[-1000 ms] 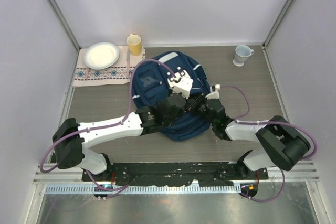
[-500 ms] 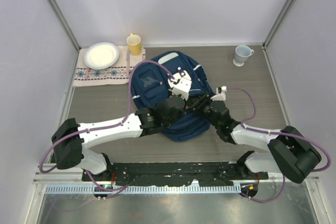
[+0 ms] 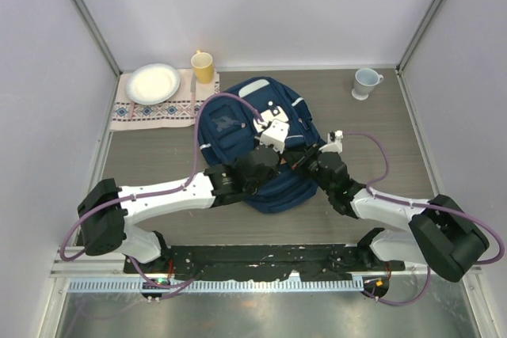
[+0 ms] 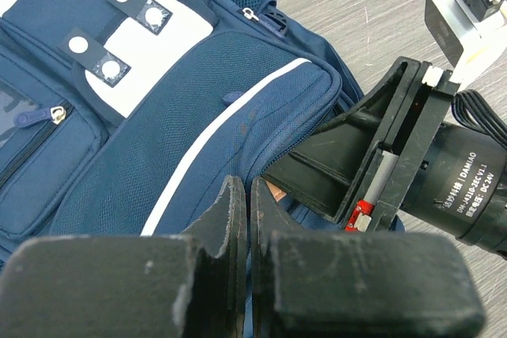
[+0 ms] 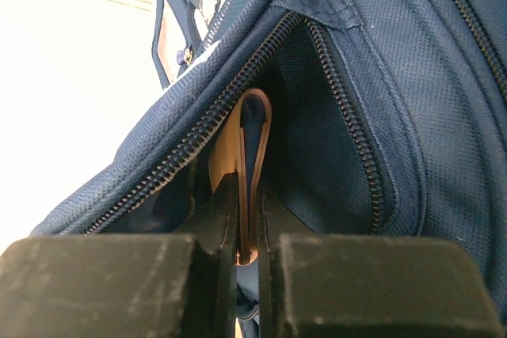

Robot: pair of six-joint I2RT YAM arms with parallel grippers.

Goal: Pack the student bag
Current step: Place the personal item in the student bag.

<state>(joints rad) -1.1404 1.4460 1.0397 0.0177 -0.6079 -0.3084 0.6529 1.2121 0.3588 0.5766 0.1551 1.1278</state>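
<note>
The navy student bag (image 3: 234,120) lies flat in the middle of the table, its white buckled flap (image 4: 158,45) showing in the left wrist view. My left gripper (image 3: 273,160) is at the bag's near right edge, and its fingers (image 4: 247,189) are shut on a fold of the blue fabric. My right gripper (image 3: 299,157) faces it from the right, also seen in the left wrist view (image 4: 341,172). It is shut on a thin flat tan item with a blue edge (image 5: 252,136) that stands inside the bag's open zipper mouth (image 5: 333,85).
A white plate (image 3: 153,82) rests on a patterned cloth (image 3: 146,110) at the back left, with a yellow cup (image 3: 203,66) beside it. A pale mug (image 3: 364,82) stands at the back right. Enclosure walls stand on both sides and at the back.
My right arm has reached a little farther right and forward at the bag's edge. The left gripper has barely shifted; both stay shut.
</note>
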